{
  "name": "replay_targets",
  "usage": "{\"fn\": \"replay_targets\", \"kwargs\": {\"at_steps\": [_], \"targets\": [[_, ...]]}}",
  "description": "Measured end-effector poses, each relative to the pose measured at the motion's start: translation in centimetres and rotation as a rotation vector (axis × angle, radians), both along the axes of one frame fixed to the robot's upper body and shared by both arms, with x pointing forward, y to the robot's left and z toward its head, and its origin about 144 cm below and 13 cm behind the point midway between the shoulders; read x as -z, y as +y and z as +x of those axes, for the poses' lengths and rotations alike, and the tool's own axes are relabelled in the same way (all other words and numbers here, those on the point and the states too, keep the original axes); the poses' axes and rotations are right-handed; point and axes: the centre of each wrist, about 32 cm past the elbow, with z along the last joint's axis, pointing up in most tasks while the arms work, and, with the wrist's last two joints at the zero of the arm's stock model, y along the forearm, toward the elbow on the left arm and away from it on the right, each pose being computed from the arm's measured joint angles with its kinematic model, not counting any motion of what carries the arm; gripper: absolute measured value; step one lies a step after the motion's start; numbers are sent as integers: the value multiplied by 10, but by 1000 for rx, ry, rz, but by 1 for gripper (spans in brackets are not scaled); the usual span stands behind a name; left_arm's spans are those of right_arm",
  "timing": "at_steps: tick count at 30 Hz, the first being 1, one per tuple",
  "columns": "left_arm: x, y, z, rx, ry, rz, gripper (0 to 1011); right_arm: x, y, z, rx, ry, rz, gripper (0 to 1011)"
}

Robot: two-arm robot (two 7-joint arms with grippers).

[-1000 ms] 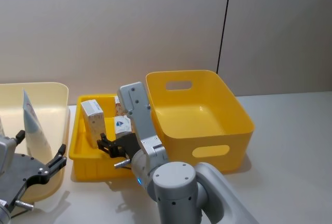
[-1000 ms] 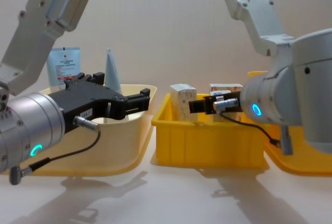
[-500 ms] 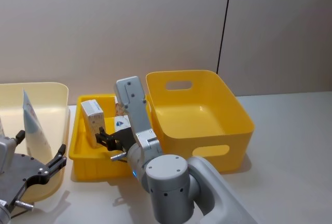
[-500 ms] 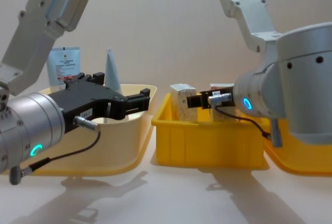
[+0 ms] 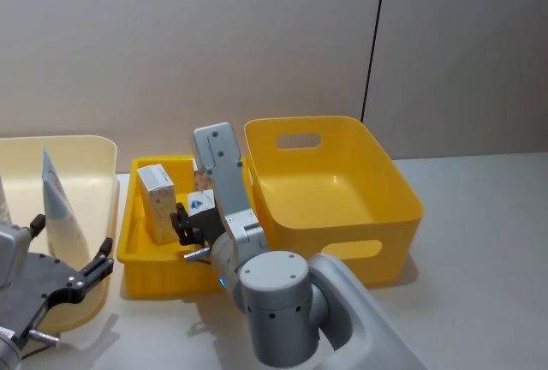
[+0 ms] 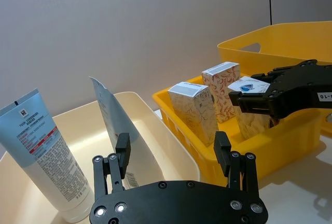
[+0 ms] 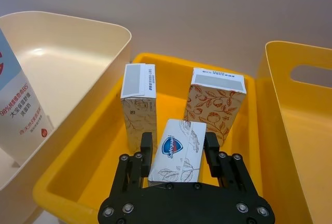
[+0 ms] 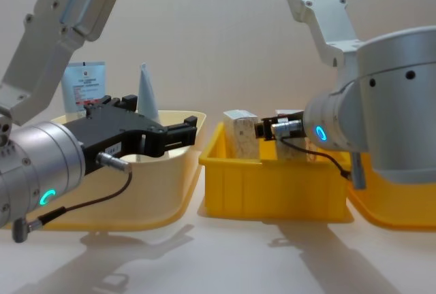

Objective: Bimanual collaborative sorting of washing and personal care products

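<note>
right gripper point(image 7: 178, 142), its fingers spread, flanks a white carton point(image 7: 180, 157) at lower centre of the right wrist view; i cannot tell if they touch it. the carton leans inside the shallow yellow tray point(image 7: 93, 149), long axis pointing away from the gripper, blue shield logo up, wording unreadable. left gripper point(image 6: 172, 143) is spread wide, lower left in the head view.

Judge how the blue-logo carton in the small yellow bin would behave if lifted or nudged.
The blue-logo carton looks like thin card, so probably light and crushable under a hard squeeze. It seems tilted beside two upright cartons, so a nudge may topple it. Flat sides should give the right gripper decent hold.
</note>
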Motion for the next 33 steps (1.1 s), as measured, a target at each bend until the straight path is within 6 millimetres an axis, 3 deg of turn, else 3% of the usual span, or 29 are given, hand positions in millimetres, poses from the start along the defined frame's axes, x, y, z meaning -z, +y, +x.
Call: {"fn": "replay_targets", "kwargs": {"at_steps": [4, 9, 22, 33], "targets": [[0, 0, 0, 0, 0, 0, 1003, 0, 0, 1, 1, 0, 0, 504], [0, 0, 0, 0, 0, 0, 1003, 0, 1, 1, 2, 0, 0, 412], [0, 0, 0, 0, 0, 0, 1003, -1, 1, 2, 1, -6, 2, 388], [0, 0, 0, 0, 0, 0, 1003, -16, -2, 2, -47, -100, 40, 388]]}}
